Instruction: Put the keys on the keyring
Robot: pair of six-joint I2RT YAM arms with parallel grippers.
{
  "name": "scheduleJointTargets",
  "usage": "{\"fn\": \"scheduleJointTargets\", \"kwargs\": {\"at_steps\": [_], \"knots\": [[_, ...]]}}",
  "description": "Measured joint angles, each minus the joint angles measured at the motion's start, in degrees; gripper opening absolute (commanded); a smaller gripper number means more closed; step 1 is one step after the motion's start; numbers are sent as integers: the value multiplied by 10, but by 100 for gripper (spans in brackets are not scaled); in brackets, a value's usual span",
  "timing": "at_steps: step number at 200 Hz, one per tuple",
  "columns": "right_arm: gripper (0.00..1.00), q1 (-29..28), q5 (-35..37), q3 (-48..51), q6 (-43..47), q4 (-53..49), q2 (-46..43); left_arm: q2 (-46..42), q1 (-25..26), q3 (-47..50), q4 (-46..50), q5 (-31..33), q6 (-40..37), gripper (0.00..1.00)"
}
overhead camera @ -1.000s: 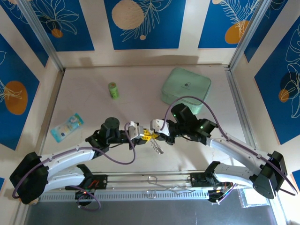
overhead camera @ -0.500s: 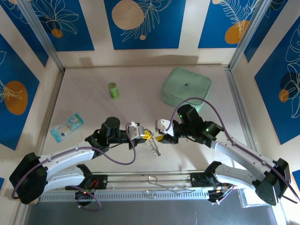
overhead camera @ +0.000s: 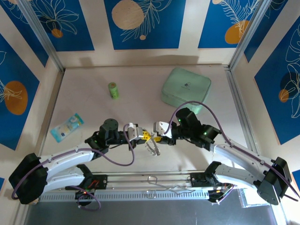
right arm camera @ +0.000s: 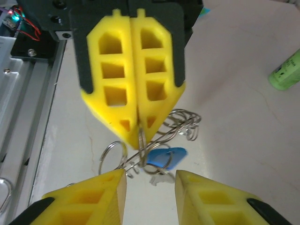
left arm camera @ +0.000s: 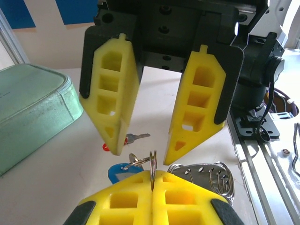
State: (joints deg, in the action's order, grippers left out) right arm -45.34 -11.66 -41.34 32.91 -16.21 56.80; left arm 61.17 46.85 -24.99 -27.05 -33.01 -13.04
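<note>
View from overhead: found the left hand (overhead camera: pixel 146 136) and the right hand (overhead camera: pixel 157 138) tip to tip over the near middle of the tabletop (overhead camera: pixel 93 112). Located the keyring (overhead camera: pixel 153 148) just below and between them, as a spiky silver bunch. Could not separate the keys from the bunch here.

View from the left wrist: confirmed the left hand pressed together, pads (left arm camera: pixel 131 199) pinching the thin wire of the keyring edge-on. Found the right hand facing it, spread wide and holding nothing. Located the blue-tagged key (left arm camera: pixel 118 171) just left of the pinch, against the ring bunch. Could not tell whether already threaded. Located the red-tagged key (left arm camera: pixel 133 138) flat on the tabletop beyond, apart from the ring. Noted its long axis running across the picture, tag end half hidden behind a right-hand finger.

View from the right wrist: saw the ring wire hanging from the closed left tips, straight ahead of the spread right fingers (right arm camera: pixel 89 199), blue tag below the wire. Judged the right hand the nearer to the red-tagged key, lying almost under it, and free to take it. Judged the left hand suited to serve as the ring's holder.
</note>
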Motion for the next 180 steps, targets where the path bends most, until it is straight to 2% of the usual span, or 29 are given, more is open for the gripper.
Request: {"fn": "scheduleJointTargets", "kwargs": {"at_steps": [28, 57, 99, 134, 180], "knots": [[39, -3, 9, 0, 3, 3, 2, 0, 0, 0, -5, -9, 6, 0], [23, -7, 10, 0, 11, -2, 16, 0, 0, 1, -9, -10, 7, 0], [6, -8, 13, 0, 12, -18, 19, -7, 0, 13, -32, -10, 7, 0], [2, -9, 12, 0, 9, -18, 19, -7, 0, 18, -53, -10, 10, 0], [4, -18, 12, 0, 4, -10, 35, -6, 0, 32, -101, -10, 23, 0]]}}
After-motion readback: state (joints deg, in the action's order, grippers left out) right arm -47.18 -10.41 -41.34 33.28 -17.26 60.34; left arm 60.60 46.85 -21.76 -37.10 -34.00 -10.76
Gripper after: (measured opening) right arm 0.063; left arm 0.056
